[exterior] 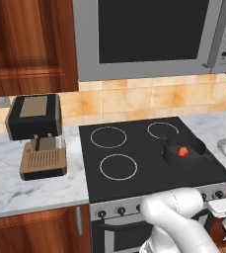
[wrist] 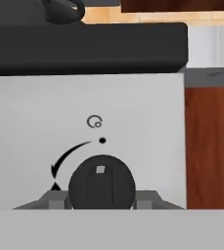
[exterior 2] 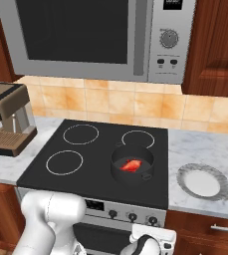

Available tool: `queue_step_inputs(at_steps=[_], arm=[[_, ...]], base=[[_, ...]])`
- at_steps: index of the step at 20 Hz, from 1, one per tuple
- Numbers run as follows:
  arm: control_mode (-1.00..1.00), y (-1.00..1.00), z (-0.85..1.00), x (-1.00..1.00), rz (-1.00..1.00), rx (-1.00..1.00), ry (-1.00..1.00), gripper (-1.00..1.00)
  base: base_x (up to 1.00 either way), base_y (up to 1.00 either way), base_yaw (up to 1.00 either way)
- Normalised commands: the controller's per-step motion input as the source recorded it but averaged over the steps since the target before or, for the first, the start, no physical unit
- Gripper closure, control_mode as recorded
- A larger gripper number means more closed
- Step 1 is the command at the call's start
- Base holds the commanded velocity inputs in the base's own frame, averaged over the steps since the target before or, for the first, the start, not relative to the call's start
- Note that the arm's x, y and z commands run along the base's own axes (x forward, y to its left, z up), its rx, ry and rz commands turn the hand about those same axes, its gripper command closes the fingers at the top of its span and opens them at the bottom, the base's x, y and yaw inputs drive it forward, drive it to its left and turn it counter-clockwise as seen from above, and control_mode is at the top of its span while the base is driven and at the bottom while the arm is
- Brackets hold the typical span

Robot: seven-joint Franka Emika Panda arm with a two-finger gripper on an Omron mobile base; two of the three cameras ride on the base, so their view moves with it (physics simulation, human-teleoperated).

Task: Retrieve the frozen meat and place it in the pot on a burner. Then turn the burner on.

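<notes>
The frozen meat [exterior: 183, 151] lies inside the pot [exterior: 183, 157], a red-pink lump on its black floor. The pot sits on the stove's [exterior 2: 85, 172] front right burner, taking the stove as the landmark. The other three burner rings are bare. Left of the stove, a coffee machine [exterior: 37, 141] stands on the marble counter [exterior: 30, 188]; right of the stove, a pale grey dish [exterior 2: 202, 181] rests on the counter. Above the stove hangs a microwave [exterior 2: 98, 35]. On the stove's front panel, the gripper [wrist: 101, 195] faces a round dark knob [wrist: 101, 184], its fingers flanking the knob; whether they clamp it I cannot tell.
</notes>
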Motion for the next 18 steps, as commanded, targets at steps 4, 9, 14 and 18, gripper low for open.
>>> queue_step_inputs(at_steps=[4, 9, 14, 18], arm=[[-1.0, 0.0, 0.0, 0.0, 0.0, -0.11, 0.01, 1.0], [-1.0, 0.02, 0.0, 0.0, 0.01, -0.38, 0.0, 1.0], [-1.0, 0.11, 0.0, 0.0, 0.03, -0.59, 0.01, 1.0], [-1.0, 0.03, -0.05, 0.0, 0.0, -0.48, 0.09, 1.0]], base=[[0.0, 0.0, 0.0], [0.0, 0.0, 0.0], [0.0, 0.0, 0.0], [0.0, 0.0, 0.0]])
